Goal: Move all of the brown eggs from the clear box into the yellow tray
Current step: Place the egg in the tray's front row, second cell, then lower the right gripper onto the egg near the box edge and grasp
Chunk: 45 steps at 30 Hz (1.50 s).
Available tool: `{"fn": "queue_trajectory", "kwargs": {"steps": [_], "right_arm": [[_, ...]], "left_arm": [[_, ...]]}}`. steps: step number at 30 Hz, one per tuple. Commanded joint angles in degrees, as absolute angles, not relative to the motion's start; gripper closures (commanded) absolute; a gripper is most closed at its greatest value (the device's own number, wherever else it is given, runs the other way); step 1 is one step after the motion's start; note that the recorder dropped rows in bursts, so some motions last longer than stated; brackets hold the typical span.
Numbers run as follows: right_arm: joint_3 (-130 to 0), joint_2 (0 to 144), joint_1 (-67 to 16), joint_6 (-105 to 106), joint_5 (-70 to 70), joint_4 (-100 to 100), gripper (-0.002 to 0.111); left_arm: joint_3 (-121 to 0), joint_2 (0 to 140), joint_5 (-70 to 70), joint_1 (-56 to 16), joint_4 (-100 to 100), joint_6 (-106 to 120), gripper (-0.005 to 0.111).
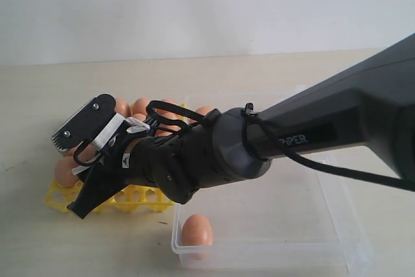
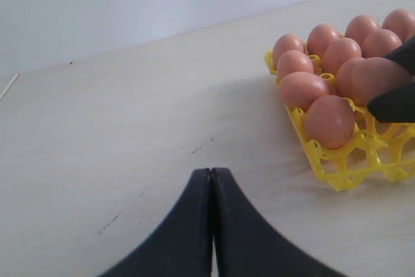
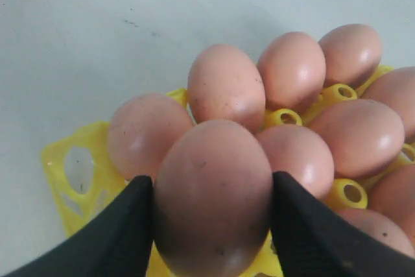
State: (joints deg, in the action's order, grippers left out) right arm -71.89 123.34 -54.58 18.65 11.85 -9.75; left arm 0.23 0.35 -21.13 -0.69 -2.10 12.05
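Over one edge of the yellow tray [image 3: 65,160], your right tool [image 3: 213,192] grips one brown egg [image 3: 214,225], its two black fingers spread wide around the shell. Whether that egg hangs above a cup or already rests in one cannot be told. Beyond it, the tray carries several rows of brown eggs [image 2: 324,40] packed close together, while a few cups along the tray's edge are open and unfilled. Your right arm [image 1: 292,134] hides part of the tray, so no exact count is possible.

Beside the tray, the clear box [image 1: 324,251] holds an egg [image 1: 196,231] in the corner nearest the tray. Another egg shows at the back; the rest of the box that shows is bare.

Your left tool [image 2: 211,180] is closed on nothing, well above the bench [image 2: 130,128], apart from the tray.

By this view the job looks nearly done: seat the gripped egg, then fetch the two in the box.
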Motion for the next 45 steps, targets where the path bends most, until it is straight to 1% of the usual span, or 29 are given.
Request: {"fn": "queue_trajectory", "kwargs": {"steps": [1,6,9,13,16,20,24,27,28,31,33,36,40,42,45], "right_arm": [[-72.43,123.29,-54.68,17.8,12.16,-10.43,0.066],[-72.43,123.19,-54.68,17.8,12.06,-10.59,0.045],[-72.43,122.74,-54.68,17.8,11.67,-10.59,0.04],[-72.43,120.49,-54.68,19.44,9.09,-10.59,0.041],[-72.43,115.51,-54.52,21.58,2.47,-10.59,0.044],[-72.32,107.66,-52.27,21.18,-9.97,-10.06,0.055],[-72.06,102.88,-47.68,16.4,-21.32,-5.81,0.066],[-70.0,100.93,-43.19,5.8,-23.39,-1.41,0.073],[-69.37,100.78,-41.93,1.14,-22.94,0.0,0.073],[-68.26,101.12,-37.28,-17.91,-20.99,3.65,0.072],[-68.12,102.46,-34.55,-26.51,-18.57,4.08,0.068],[-68.12,105.46,-31.44,-32.2,-13.41,3.96,0.058],[-68.36,109.87,-29.83,-39.46,-8.76,3.35,0.046],[-68.39,112.02,-29.82,-43.41,-6.97,3.35,0.044],[-68.39,114.37,-29.82,-45.78,-5.28,3.35,0.044]], "left_arm": [[0.0,0.0,-20.8,-0.59,-2.12,11.76,0.107],[0.0,0.0,-20.8,-0.59,-2.12,11.76,0.107],[0.0,0.0,-20.8,-0.59,-2.12,11.76,0.107],[0.0,0.0,-20.8,-0.59,-2.12,11.76,0.107],[0.0,0.0,-20.8,-0.59,-2.12,11.87,0.107],[0.0,0.0,-20.8,-0.59,-2.12,11.87,0.107],[0.0,0.0,-20.8,-0.59,-2.12,11.77,0.107],[0.0,0.0,-20.8,-0.59,-2.12,11.77,0.107],[0.0,0.0,-20.8,-0.59,-2.12,11.77,0.107],[0.0,0.0,-20.8,-0.59,-2.12,11.88,0.107],[0.0,0.0,-20.8,-0.59,-2.12,11.88,0.107],[0.0,0.0,-20.8,-0.59,-2.12,11.88,0.107],[0.0,0.0,-20.8,-0.59,-2.12,11.76,0.107],[0.0,0.0,-20.8,-0.59,-2.12,11.76,0.107],[0.0,0.0,-20.8,-0.59,-2.12,11.76,0.107]]}}
